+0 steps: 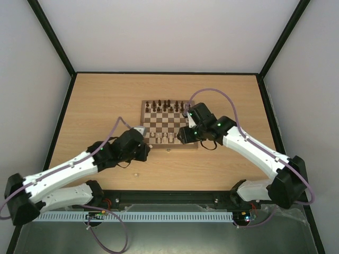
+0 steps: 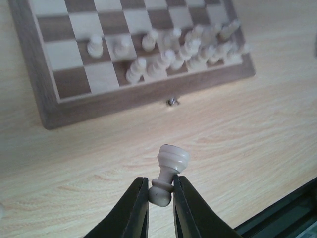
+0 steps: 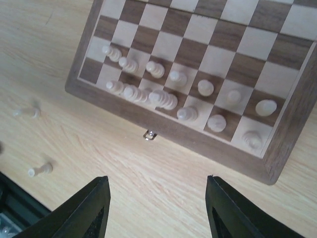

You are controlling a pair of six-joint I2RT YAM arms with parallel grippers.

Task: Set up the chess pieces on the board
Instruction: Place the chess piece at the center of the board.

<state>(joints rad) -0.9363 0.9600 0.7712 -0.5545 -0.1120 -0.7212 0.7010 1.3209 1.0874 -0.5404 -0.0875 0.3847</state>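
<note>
Although the top view takes in the whole worktop, the chess pieces on the near ranks of the board are too small there to tell apart, and the right arm's wrist covers the board's near right corner. From the left wrist the board is cut off at the top, and the pale pieces crowded toward its right side blur into one another. From the right wrist two loose pale pieces stand upright on the bare wood, well apart from the board, both faint. The left arm stretches low from its base toward the board's near left corner; its left end effector is clamped on a pale piece, gripped near one end and tilted, its flared end toward the board, over the worktop short of the latch. It looks like a pawn. The right arm bends in from the right, and the right end effector hangs with fingers wide apart and nothing between them, above the near right part of the board. Dark brown pieces fill the far ranks.
</note>
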